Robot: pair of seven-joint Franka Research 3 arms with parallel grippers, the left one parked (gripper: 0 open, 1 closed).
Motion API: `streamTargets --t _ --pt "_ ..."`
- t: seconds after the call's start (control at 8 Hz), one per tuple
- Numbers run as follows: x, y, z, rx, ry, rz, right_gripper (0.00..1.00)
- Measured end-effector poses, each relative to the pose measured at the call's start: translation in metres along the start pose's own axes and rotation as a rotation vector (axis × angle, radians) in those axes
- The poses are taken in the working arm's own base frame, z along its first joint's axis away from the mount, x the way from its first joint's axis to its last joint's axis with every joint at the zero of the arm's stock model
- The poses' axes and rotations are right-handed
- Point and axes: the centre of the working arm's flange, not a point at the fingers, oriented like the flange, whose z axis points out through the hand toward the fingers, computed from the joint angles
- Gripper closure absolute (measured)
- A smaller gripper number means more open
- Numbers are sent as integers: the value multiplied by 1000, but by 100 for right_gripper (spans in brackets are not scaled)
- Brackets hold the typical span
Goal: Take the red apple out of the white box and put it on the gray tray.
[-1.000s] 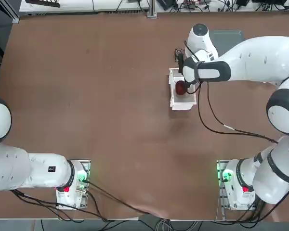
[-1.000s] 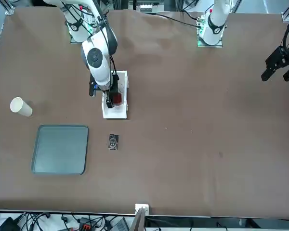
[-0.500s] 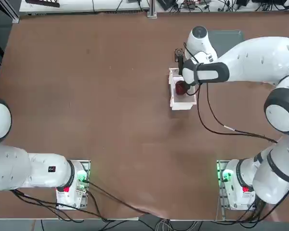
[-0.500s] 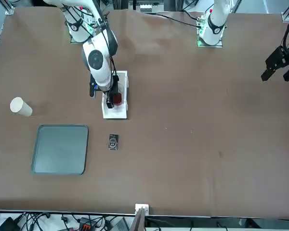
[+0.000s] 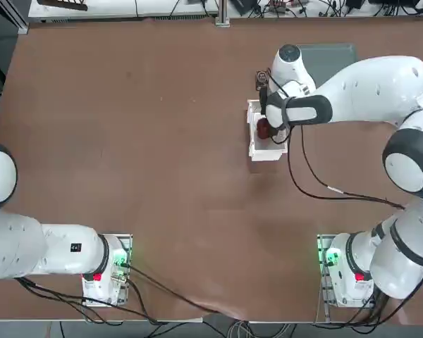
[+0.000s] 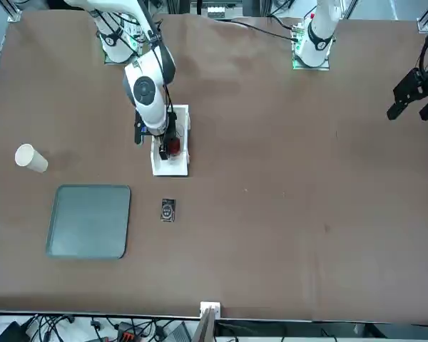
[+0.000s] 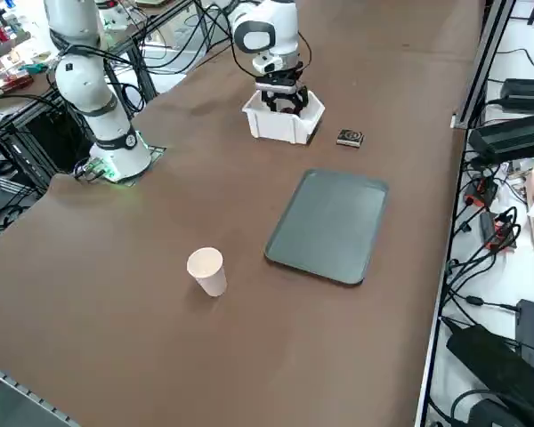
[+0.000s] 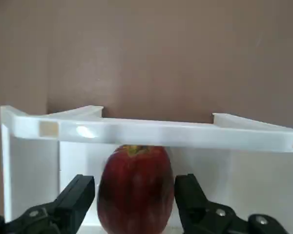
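- Dark-red round apple [image 8: 133,189] sits inside the white plastic box [image 8: 151,132].
- Right end effector [image 8: 135,202] is spread wide, its fingers [image 8: 74,200] flanking the apple without touching.
- Gray-green flat tray [image 6: 90,221] lies well apart on the brown tabletop [image 6: 285,178].

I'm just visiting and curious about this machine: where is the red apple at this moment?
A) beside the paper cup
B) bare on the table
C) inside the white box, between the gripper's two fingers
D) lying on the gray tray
C: the red apple sits in the white box, flanked by the right gripper fingers.
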Motion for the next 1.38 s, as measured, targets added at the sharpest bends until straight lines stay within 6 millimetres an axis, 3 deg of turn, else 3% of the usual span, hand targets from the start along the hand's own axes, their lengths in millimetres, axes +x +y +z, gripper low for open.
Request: streamTargets --t 0.38,0.75,1.0,1.25,1.38 --pt "-3 2 16 2 6 -10 0" --pt "2 -3 15 17 2 -44 17" --pt "6 -10 10 32 -4 -70 19" --pt "1 -17 -19 33 -14 -84 19" --pt "-2 -20 -49 10 -15 -105 19"
